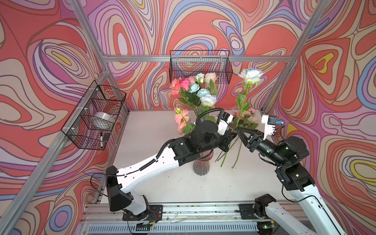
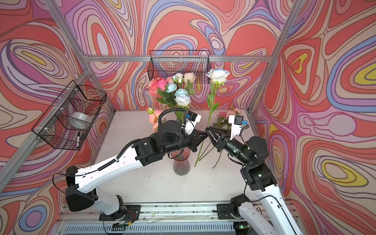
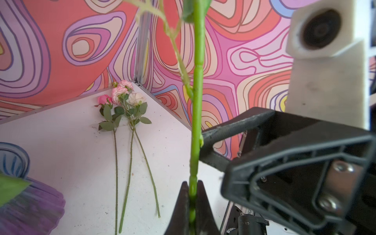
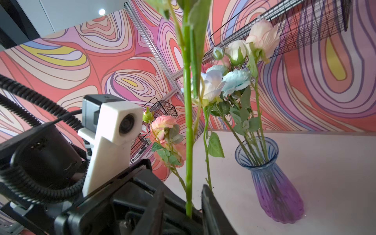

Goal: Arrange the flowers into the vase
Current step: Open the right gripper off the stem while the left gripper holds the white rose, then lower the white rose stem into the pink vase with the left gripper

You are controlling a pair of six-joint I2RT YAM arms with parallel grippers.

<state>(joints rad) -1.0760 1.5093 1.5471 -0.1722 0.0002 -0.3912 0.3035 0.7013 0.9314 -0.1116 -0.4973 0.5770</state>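
left hand (image 3: 192,183): clamped on white rose (image 1: 251,75) stem | right hand (image 4: 183,189): apart around it

A ribbed glass vase (image 4: 272,183), blue fading to purple, stands upright holding pink, white and blue roses (image 1: 195,89). 1 white rose (image 1: 250,75) is upright beside them. 3 pink and cream roses (image 3: 122,97) lie flat, close together.

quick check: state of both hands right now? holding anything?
Left hand: closed on the stem of the white rose.
Right hand: open, one finger on each side of the same stem, not gripping it.
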